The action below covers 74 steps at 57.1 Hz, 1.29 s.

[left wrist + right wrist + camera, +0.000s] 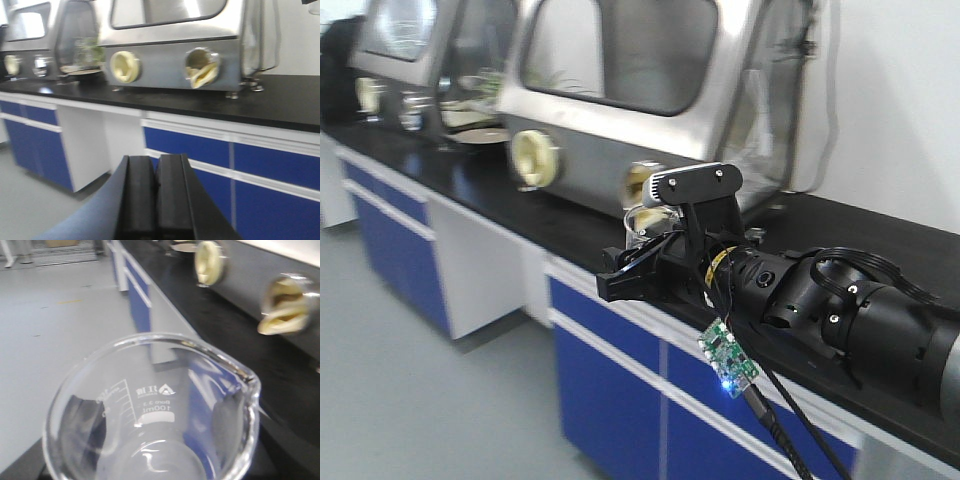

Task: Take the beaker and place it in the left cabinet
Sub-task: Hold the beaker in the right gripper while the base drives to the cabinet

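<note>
The beaker is clear glass with a rolled rim and a "100ml" mark, and it fills the right wrist view. My right gripper is shut on it; dark fingers show through the glass on both sides. In the front view the beaker stands upright in the right gripper, over the front edge of the black counter. My left gripper is shut and empty, held low in front of the blue cabinets. The left cabinet is out of view.
A steel glove box with pale round ports stands on the counter behind the beaker, with a second one further left. Blue drawers run under the counter. A green circuit board and cables hang from the right arm. Grey floor lies to the left.
</note>
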Available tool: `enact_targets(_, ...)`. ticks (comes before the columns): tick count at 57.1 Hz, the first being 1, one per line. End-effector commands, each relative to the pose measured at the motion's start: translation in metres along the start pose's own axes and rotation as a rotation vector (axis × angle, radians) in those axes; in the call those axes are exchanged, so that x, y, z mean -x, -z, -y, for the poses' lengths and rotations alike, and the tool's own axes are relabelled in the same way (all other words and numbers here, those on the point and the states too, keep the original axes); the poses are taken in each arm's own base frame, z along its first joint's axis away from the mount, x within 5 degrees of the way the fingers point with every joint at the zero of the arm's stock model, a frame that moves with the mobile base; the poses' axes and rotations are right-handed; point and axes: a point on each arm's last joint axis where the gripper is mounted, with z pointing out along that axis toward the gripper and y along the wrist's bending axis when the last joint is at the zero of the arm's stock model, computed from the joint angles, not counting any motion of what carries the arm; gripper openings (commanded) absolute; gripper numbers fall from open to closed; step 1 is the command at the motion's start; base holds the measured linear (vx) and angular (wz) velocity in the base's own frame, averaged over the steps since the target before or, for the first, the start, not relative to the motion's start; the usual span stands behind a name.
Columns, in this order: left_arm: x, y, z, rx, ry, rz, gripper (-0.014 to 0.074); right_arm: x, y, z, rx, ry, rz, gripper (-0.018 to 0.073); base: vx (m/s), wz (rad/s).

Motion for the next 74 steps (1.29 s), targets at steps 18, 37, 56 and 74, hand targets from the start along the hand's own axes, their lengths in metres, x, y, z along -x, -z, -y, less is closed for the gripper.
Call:
enact_targets(18,0.0031,0.0013,-0.0004,0.006,0.011,0.086,0.0001,0.0352,0.0196,-0.0011,0.029,0.007,0.141,0.0103,0.01,0.78)
enact_targets(37,0.0031,0.0013,-0.0004,0.007,0.011,0.086,0.0001,0.0352,0.0196,-0.0011,0.029,0.007,0.141,0.0103,0.11,0.62)
enact_targets(56,0.0031,0.0013,-0.0004,0.007,0.011,0.086,0.0001,0.0352,0.0196,-0.0011,0.029,0.007,0.141,0.0103,0.19,0.43)
enact_targets(74,0.0031,0.0013,-0.0004,0.007,0.011,0.086,0.0001,0.0353,0.0196,-0.0012,0.03,0.007,0.142,0.0103,0.28,0.26)
